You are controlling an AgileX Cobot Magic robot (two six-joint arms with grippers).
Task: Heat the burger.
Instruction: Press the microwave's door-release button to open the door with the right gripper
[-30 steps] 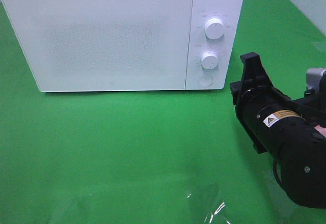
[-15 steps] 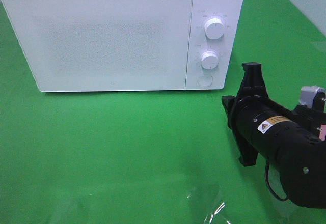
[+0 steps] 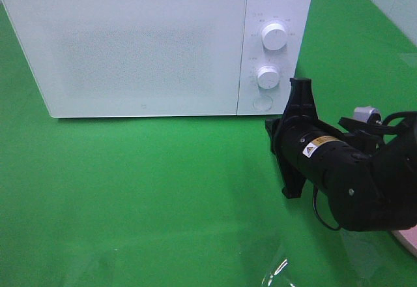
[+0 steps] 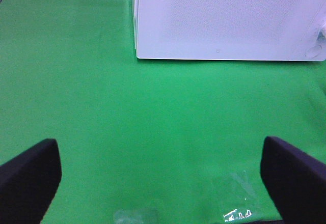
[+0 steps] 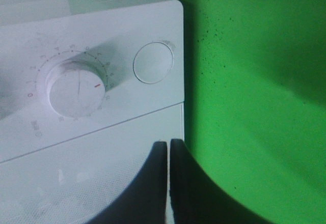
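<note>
The right gripper (image 3: 300,85) has swung in across the green table (image 3: 163,189), and now it sits right at the lower front corner of the white microwave (image 3: 143,52), just beside the round button (image 3: 262,102). From its own wrist camera the two black fingers (image 5: 153,183) are pressed flat together with nothing between them, tips close against the seam between door and control panel, under the lower dial (image 5: 76,87). I cannot tell whether they touch.

The microwave's door is closed, and its frosted front gives no look inside. The burger shows in none of the views, so where it lies cannot be told.

Over to the left gripper (image 4: 159,142): jaws spread wide and empty, hanging over bare green in front of the door.

A crumpled clear film (image 3: 273,267) glints on the cloth by the near edge. At the far right of the high view a pale pink sliver (image 3: 407,241) peeks out under the black arm, too cut off to name. The marks around the dials are too fine to read.
</note>
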